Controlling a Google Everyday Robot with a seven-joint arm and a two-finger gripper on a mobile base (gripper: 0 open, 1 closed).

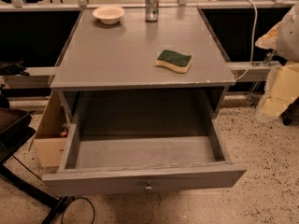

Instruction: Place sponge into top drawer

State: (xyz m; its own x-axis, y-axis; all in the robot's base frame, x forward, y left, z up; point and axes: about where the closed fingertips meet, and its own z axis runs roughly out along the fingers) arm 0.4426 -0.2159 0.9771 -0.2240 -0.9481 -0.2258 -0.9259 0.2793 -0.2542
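One sponge: small rectangular sponge, dark green scouring face up over a yellow foam base, lies flat on the grey cabinet top, toward the right front corner and short of both edges. Nothing touches it, so I read the pick as not yet begun.
Top drawer: wide shallow grey drawer stands pulled out beneath the top, its floor bare, with a small round metal knob at the centre of the front panel. It is open, I judge, so the sponge can go straight down into it.
Gripper: cream-coloured gripper hangs at the right edge of my camera view, off the cabinet's right side and well apart from the sponge. It is open, and I see nothing in it.
Back row: pale round bowl and silver drinks can stand at the rear edge, well away from the sponge, leaving the approach free.
Edges: the sponge sits behind the top's front lip, and the drawer mouth opens below and forward of that lip. I judge the carry short: up, forward past the lip, then down.
Open room: the drawer interior is wide with low walls. A white cable droops down to the right front corner and a brown cardboard box stands against the left side, neither in the likely path.
Risk: coming from the right, I would watch the cabinet's right edge and the drawer's right wall on the descent.
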